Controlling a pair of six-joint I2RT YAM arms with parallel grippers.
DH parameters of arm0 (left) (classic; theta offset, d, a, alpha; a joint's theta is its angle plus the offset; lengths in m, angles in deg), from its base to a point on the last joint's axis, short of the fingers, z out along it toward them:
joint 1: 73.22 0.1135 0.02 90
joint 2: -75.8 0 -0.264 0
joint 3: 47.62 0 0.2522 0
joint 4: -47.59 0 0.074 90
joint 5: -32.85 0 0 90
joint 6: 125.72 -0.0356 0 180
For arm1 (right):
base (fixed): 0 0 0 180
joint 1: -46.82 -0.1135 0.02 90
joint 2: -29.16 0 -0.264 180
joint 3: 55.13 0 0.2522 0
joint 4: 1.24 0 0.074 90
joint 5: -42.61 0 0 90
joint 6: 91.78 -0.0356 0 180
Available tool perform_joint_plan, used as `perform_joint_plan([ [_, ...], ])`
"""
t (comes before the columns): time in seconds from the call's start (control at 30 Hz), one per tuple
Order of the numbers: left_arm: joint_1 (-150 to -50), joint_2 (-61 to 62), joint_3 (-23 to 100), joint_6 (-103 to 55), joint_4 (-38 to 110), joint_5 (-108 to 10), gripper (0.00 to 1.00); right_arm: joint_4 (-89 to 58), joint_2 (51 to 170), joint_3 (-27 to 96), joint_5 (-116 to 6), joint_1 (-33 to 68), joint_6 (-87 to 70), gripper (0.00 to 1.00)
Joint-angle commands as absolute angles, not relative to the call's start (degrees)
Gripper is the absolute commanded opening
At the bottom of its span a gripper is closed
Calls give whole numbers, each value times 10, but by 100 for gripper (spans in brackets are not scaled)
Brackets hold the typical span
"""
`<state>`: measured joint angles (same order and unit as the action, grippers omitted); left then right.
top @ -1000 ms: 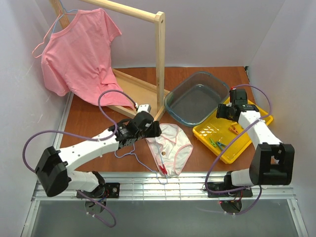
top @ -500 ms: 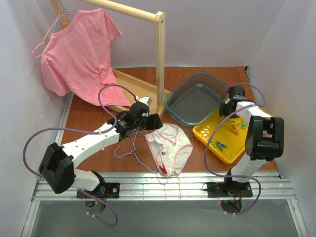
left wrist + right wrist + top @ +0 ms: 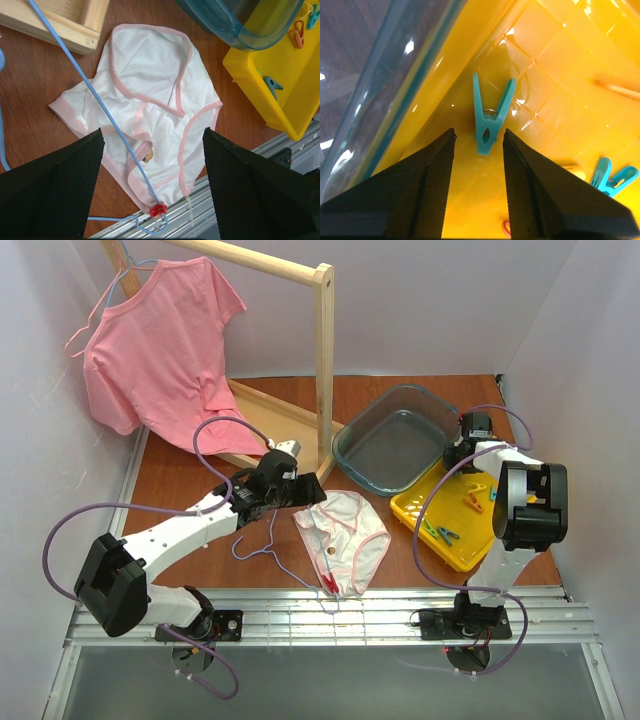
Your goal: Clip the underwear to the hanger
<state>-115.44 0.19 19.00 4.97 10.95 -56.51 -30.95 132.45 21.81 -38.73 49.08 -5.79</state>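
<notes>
Pinned underwear (image 3: 150, 85) to hanger (image 3: 65, 52) once, red peg (image 3: 158, 210); holds left end effector (image 3: 152, 134) wide, right end effector (image 3: 479, 132) narrow astride teal peg (image 3: 487, 114).

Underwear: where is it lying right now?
Top view: the underwear lies flat near the table's front edge, centre, just left of the yellow tray, with the blue hanger wire across it.

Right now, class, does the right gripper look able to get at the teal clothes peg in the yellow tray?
Probably yes. The right gripper is low over the teal clothes peg, jaws apart on either side of its closed end. Nothing else lies between them on the yellow tray.
</notes>
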Motion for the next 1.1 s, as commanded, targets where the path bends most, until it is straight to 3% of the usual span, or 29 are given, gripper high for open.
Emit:
perform_joint_plan([
  [0.0,-1151,31,183,63,115,-564,72,-278,1337,223,-380,495,-54,31],
  [0.1,-1151,39,178,74,116,-564,71,-276,1341,214,-375,496,-57,21],
  [0.37,-1151,71,157,103,117,-592,70,-276,1323,167,-361,502,-71,13],
  [0.53,-1151,82,157,105,117,-590,70,-281,1315,155,-353,502,-80,1],
  [0.83,-1151,81,189,88,94,-602,70,-345,1202,174,-342,504,-83,1],
  [1.07,-1148,104,197,76,97,-587,70,-432,1063,179,-464,501,-85,1],
])
